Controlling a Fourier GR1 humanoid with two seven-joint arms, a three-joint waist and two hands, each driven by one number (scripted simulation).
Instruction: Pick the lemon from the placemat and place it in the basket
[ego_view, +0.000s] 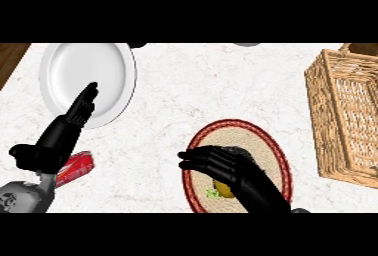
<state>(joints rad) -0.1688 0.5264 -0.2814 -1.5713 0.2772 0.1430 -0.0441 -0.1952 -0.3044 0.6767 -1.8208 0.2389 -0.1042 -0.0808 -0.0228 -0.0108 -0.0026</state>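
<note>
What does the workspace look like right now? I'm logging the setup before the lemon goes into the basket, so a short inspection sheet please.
Surface: white marble counter, with a strip of brown wood at the far left.
Job's things: lemon on the round red-rimmed placemat, mostly hidden under the right hand; wicker basket at the right edge, inside partly visible.
Clutter: white plate at upper left; red packet beside the left forearm.
Hands: right hand over the lemon, fingers curled down, grasp not confirmable; left hand open, fingers straight, over the plate's edge.
Cables: nothing seen.
Surroundings: two dark objects cut off at the top edge.
</note>
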